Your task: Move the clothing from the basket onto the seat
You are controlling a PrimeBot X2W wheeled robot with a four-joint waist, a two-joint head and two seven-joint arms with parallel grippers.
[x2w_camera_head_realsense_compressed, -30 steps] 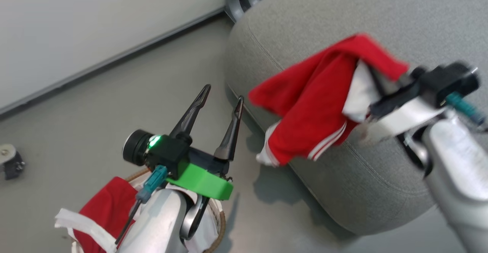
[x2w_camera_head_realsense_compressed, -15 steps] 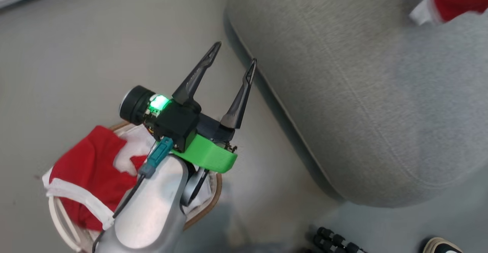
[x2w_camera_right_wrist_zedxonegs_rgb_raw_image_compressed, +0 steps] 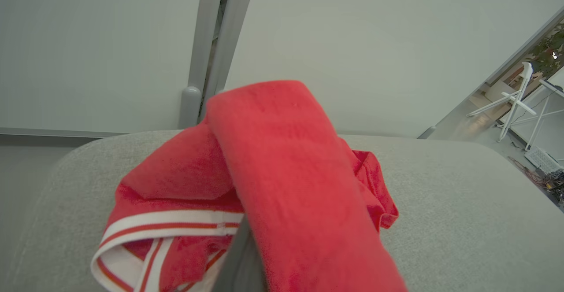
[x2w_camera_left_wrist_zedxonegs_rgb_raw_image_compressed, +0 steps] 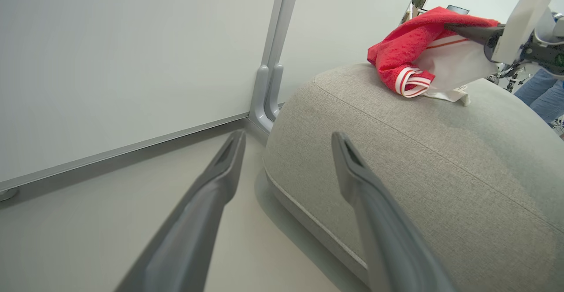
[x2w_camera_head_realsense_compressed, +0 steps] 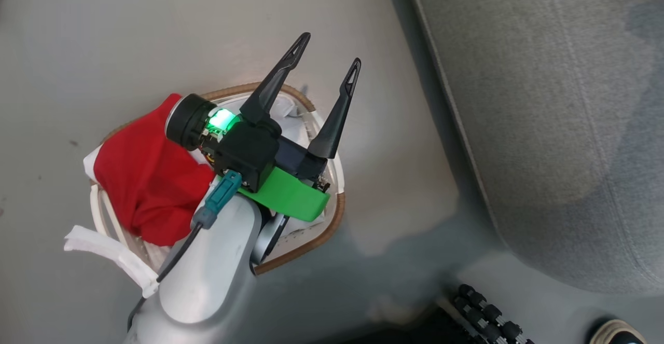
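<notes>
Right claw [x2w_camera_left_wrist_zedxonegs_rgb_raw_image_compressed: 458, 28] grips a red garment [x2w_camera_left_wrist_zedxonegs_rgb_raw_image_compressed: 405, 49] touching the seat [x2w_camera_left_wrist_zedxonegs_rgb_raw_image_compressed: 396, 160]; open it low, well inboard (edge slopes away). Left claw [x2w_camera_head_realsense_compressed: 329, 48] wide open, empty, above basket [x2w_camera_head_realsense_compressed: 338, 214] with second red garment [x2w_camera_head_realsense_compressed: 145, 178] inside.

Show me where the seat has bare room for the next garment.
The seat is bare over its whole near end, from the rounded edge by the floor up to the red garment. It is crowded only there, where that garment lies bunched.
</notes>
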